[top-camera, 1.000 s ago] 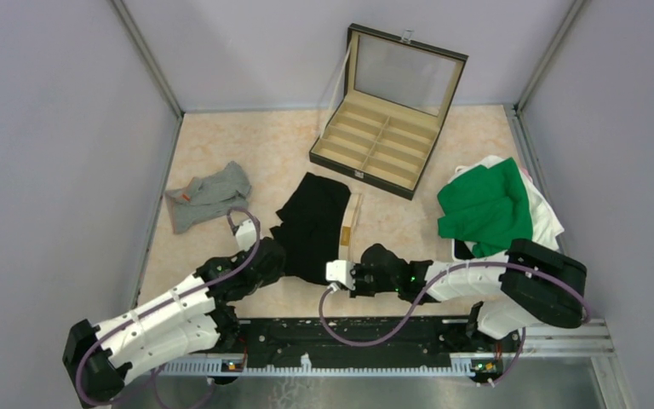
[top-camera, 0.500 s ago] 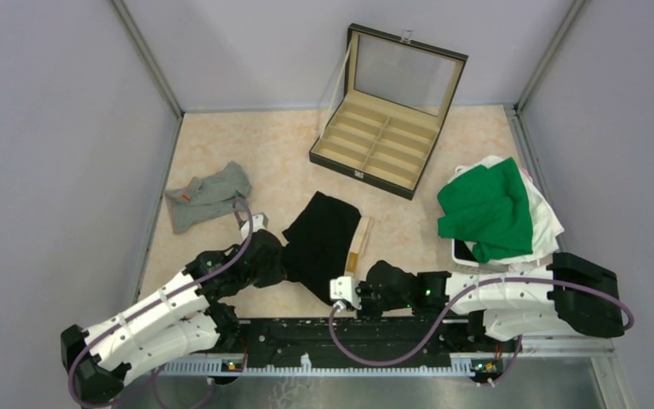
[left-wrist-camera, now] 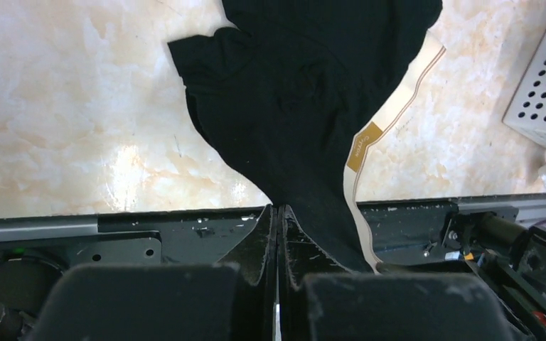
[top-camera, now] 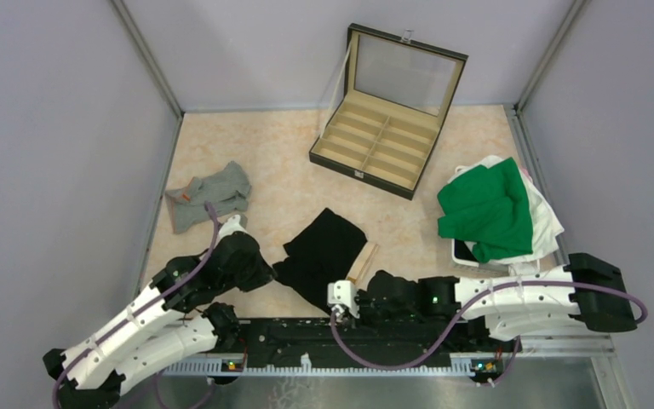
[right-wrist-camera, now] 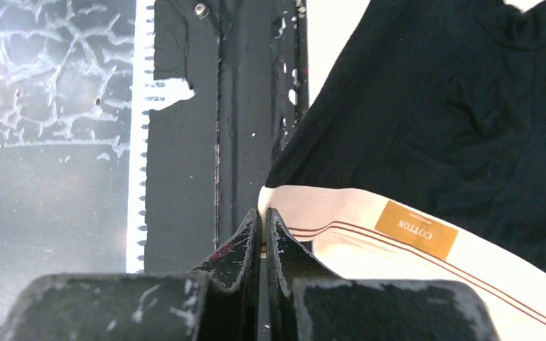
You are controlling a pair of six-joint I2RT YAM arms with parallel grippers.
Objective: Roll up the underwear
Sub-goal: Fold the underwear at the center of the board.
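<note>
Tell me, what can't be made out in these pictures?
- Top view: the tips of the left gripper and right gripper sit hidden under their own wrists. Only the wrist views show them pinching the black underwear.
- Top view: the orange label on the grey underwear is too small to read.
- Left wrist view: the white basket is cut off by the right edge. From above, the green cloth mostly covers it.
</note>
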